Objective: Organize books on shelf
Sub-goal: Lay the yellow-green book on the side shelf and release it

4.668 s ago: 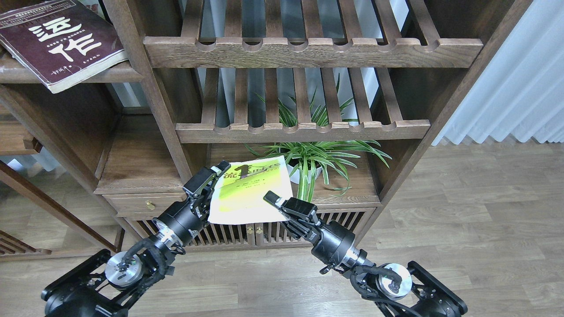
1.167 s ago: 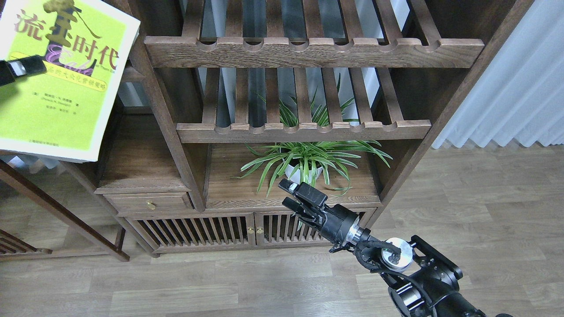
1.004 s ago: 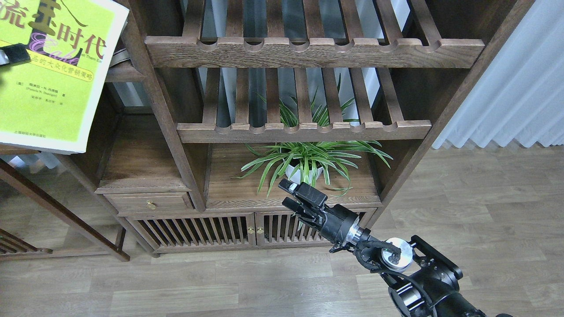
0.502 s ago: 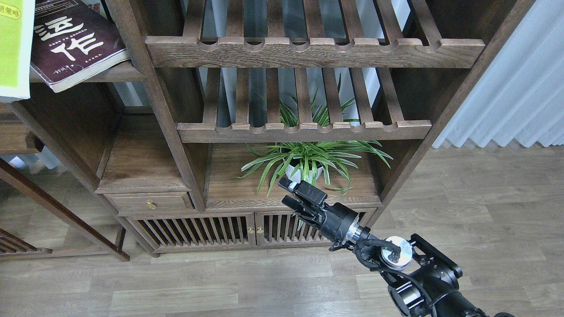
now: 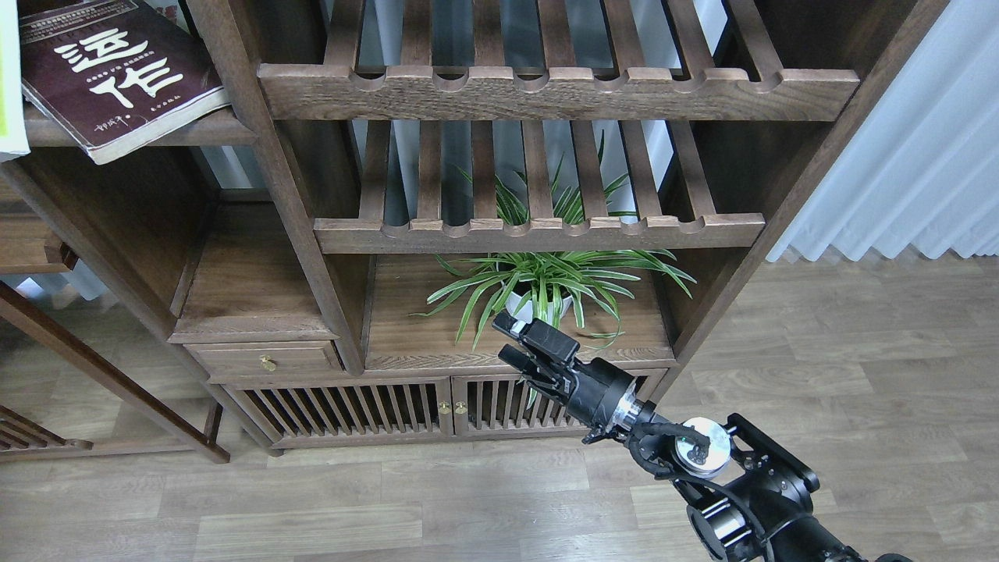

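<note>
The thick maroon book (image 5: 117,70) with white characters lies flat on the dark-brown plank shelf (image 5: 203,133) at the top left, with its corner overhanging the front edge. A thin sliver of the yellow-green book (image 5: 6,94) shows at the left edge of the view, beside the maroon book. The "300" book is out of view. My left gripper is out of view. My right gripper (image 5: 506,339) is open and empty, low in front of the plant compartment, far from the books.
Two slatted racks with scalloped front rails (image 5: 546,90) fill the middle of the bookcase. A spider plant in a white pot (image 5: 538,285) stands below them. A small drawer (image 5: 265,361) and slatted cabinet doors (image 5: 367,410) sit underneath. A white curtain (image 5: 921,156) hangs on the right.
The yellow-green book has been lifted from in front of the low compartment up to the top-left shelf and carried left almost out of view, uncovering the maroon book. The right gripper let go and drew back.
</note>
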### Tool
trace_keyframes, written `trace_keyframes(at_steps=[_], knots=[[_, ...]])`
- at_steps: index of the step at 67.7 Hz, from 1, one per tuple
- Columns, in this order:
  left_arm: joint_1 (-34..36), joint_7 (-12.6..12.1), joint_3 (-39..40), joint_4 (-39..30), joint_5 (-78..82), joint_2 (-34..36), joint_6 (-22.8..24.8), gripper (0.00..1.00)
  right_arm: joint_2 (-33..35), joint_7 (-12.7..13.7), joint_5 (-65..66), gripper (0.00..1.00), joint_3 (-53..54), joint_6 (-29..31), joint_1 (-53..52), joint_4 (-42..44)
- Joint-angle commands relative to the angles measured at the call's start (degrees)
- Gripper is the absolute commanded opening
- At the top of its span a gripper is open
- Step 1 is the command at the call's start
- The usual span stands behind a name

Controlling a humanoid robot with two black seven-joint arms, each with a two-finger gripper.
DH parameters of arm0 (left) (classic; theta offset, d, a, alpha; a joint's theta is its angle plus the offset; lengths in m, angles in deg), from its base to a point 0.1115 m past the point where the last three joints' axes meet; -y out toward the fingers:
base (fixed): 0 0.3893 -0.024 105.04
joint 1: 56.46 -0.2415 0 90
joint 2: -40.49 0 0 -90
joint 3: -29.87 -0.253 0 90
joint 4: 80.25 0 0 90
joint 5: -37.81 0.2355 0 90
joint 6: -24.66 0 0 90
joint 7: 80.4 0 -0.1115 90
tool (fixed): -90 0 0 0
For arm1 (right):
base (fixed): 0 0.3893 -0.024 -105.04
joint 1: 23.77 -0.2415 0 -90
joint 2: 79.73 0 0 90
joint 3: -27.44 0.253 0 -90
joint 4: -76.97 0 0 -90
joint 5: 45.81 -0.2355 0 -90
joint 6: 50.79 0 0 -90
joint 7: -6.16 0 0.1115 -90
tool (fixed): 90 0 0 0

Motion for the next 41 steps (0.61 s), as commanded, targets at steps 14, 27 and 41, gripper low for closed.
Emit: trace_keyframes(at_steps=[14,27,41], knots=[[7.62,-1.53,-5.89,4.0,0.13,-4.54,0.0,0.02,0.0,0.0,-0.02,0.94,0.1,0.0,-0.06,-0.1],[8.94,-1.61,-6.06,7.08,0.31,-6.74,0.0,0.02,0.0,0.0,-0.02,0.95,0.1,0.0,0.03,-0.1],[10.7,-3.25,-6.15,9.1,0.31,-9.11,0.0,0.02,0.0,0.0,-0.02,0.95,0.1,0.0,0.03,-0.19]])
